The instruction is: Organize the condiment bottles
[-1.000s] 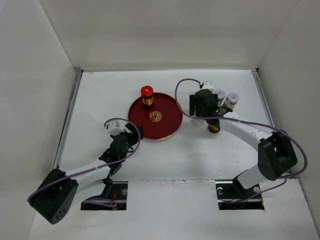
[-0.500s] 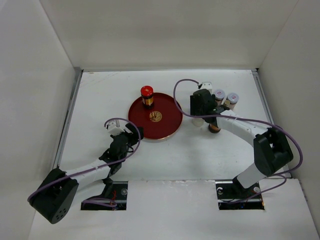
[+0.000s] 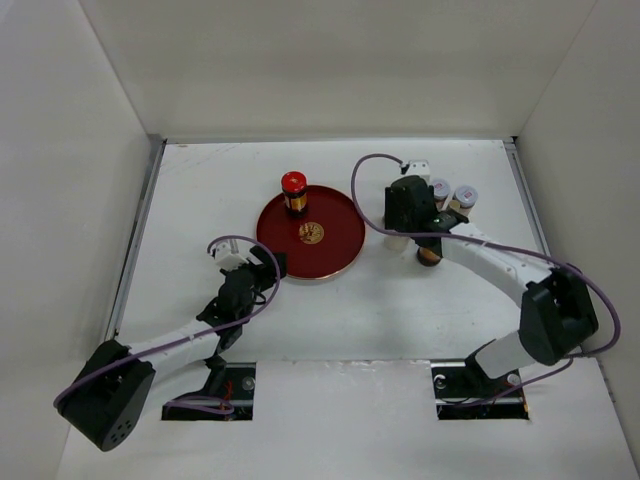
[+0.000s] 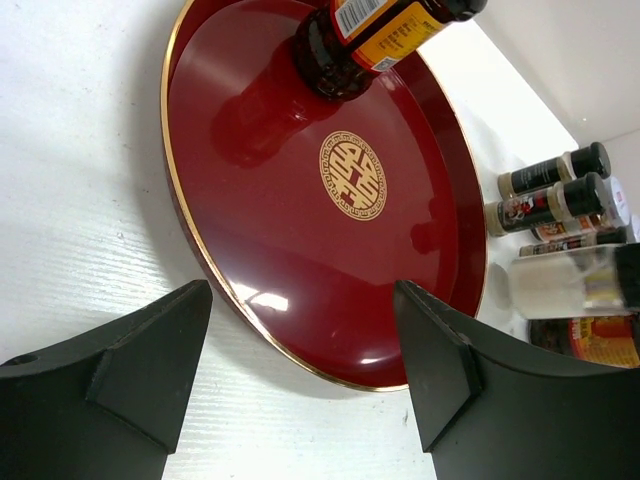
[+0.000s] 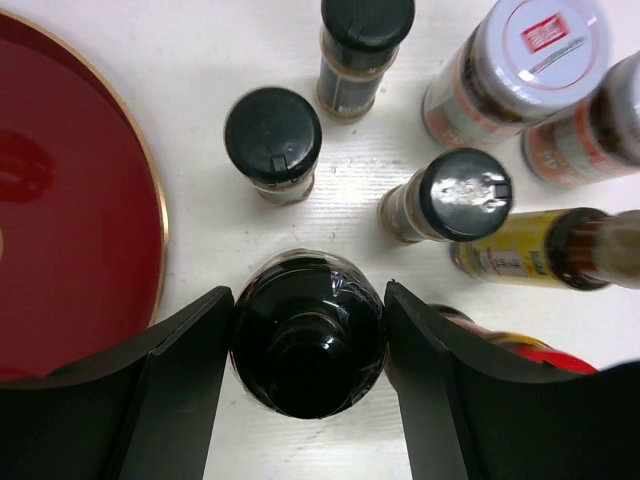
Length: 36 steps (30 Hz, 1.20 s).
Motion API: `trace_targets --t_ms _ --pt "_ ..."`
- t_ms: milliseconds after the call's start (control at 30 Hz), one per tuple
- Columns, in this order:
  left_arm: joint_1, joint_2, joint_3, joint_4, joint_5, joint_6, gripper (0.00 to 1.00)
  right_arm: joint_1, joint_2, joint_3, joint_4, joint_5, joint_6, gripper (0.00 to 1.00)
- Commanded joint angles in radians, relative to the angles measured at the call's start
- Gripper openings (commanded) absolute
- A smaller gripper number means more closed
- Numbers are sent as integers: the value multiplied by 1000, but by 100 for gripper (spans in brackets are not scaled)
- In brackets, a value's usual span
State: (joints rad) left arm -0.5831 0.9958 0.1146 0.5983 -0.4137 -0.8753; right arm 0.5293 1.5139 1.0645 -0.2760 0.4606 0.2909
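Note:
My right gripper (image 5: 308, 345) is shut on a black-capped bottle (image 5: 308, 335) that is being lifted just off the table, right of the round red tray (image 5: 60, 200); both fingers touch its sides. In the left wrist view its body looks pale (image 4: 560, 282). Beyond it stand black-capped bottles (image 5: 273, 135), two white-lidded jars (image 5: 545, 45), a yellow-labelled bottle (image 5: 510, 255) and a red-capped jar (image 5: 535, 355). Another red-capped jar (image 3: 293, 190) stands at the tray's far edge. My left gripper (image 4: 300, 350) is open and empty at the tray's near left rim (image 3: 272, 265).
The red tray (image 3: 335, 225) with a gold emblem lies mid-table. The bottle cluster (image 3: 450, 200) sits under and right of my right wrist (image 3: 410, 205). White walls enclose the table on three sides.
My right wrist has shifted slightly over the bottle cluster. The left arm, the tray and the jar on it have not moved.

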Motion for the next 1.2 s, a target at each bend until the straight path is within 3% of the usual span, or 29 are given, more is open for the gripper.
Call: trace_targets --t_ms 0,167,633,967,1167 --pt "7 -6 10 41 6 -4 72 39 -122 74 52 52 -4 51" --pt "10 12 8 49 4 -8 72 120 -65 173 67 23 -7 51" --pt "16 -13 -1 37 -7 -8 72 174 488 692 135 -19 -36 51" --pt "9 -22 -1 41 -8 -5 72 174 609 746 219 15 -15 54" --pt "9 -14 0 44 -8 -8 72 177 635 743 225 21 2 68"
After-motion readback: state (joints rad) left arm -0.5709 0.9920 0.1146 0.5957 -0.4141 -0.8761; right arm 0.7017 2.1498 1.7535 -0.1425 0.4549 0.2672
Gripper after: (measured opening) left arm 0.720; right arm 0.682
